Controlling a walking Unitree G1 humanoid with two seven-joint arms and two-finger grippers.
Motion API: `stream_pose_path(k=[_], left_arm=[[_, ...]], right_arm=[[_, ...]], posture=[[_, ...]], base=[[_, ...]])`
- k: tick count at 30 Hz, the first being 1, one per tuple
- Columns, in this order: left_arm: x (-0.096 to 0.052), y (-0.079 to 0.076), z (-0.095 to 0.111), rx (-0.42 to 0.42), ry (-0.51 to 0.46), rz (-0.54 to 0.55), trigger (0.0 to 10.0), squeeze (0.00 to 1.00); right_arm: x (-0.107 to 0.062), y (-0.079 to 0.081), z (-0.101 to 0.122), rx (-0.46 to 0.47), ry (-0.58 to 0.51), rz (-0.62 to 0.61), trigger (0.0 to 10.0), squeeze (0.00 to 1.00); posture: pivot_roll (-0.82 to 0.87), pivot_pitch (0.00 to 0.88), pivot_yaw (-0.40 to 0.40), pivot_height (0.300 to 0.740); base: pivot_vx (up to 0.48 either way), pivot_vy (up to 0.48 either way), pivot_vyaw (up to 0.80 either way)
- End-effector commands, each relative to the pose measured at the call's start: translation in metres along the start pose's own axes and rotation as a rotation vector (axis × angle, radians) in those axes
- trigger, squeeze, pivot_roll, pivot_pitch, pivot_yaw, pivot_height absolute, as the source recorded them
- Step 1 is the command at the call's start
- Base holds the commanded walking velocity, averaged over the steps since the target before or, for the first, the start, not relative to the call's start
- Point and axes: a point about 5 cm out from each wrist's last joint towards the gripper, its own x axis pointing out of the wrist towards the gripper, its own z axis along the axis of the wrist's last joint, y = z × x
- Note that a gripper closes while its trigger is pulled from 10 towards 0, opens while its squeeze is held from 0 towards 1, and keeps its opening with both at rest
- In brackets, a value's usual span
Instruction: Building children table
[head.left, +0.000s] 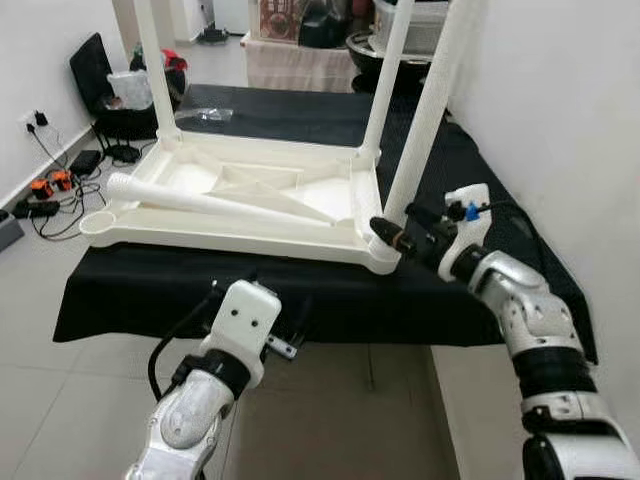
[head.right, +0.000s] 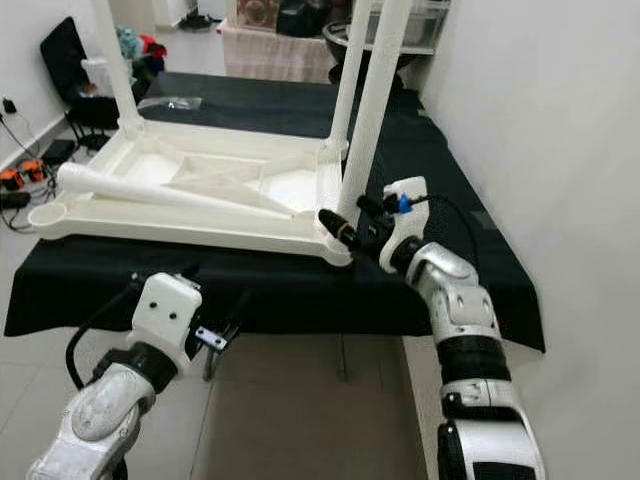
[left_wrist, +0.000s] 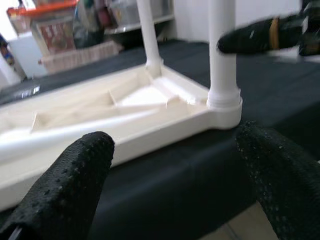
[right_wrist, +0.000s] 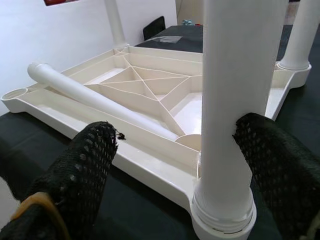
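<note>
A white plastic children's table top (head.left: 230, 241) lies upside down on a black-covered platform (head.left: 300, 290). Three white legs stand in its corner sockets, the nearest being the front right leg (head.left: 425, 130). A loose leg (head.left: 210, 203) lies across the ribbed underside, and the front left socket (head.left: 100, 222) holds nothing. My right gripper (head.left: 400, 228) is open at the base of the front right leg (right_wrist: 235, 100), with one finger (right_wrist: 85, 170) on each side of it. My left gripper (left_wrist: 175, 175) is open and holds nothing, low before the platform's front edge, facing that corner.
A white wall (head.left: 560, 90) runs close along the right side. Cables and power strips (head.left: 50, 190) lie on the floor at the left, near a black chair (head.left: 100, 75) with clutter. Boxes and storage (head.left: 300, 30) stand at the back.
</note>
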Motion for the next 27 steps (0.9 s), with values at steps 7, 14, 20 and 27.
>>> stream_pose_path(k=[7,14,20,27], left_arm=[[-0.002,-0.003,-0.003,-0.007,0.021,-0.015,10.0,0.0],[0.0,-0.005,-0.001,-0.008,0.016,-0.025,10.0,0.0],[0.0,-0.004,0.001,-0.007,0.014,-0.023,10.0,0.0],[-0.003,-0.003,0.001,-0.004,0.022,-0.011,10.0,0.0]], right_arm=[[0.004,-0.021,0.023,-0.068,-0.009,-0.042,10.0,0.0],[0.023,-0.006,0.027,0.049,-0.073,0.091,10.0,0.0],[0.043,0.008,0.034,0.069,-0.106,0.119,10.0,0.0],[0.065,0.029,0.039,0.094,-0.117,0.17,10.0,0.0]], posture=[[0.07,0.068,-0.098,0.74],[0.07,0.07,-0.089,0.74],[0.09,0.074,-0.093,0.74],[0.1,0.079,-0.102,0.74]], base=[[0.0,0.0,0.0],[0.0,0.0,0.0],[0.0,0.0,0.0],[0.0,0.0,0.0]])
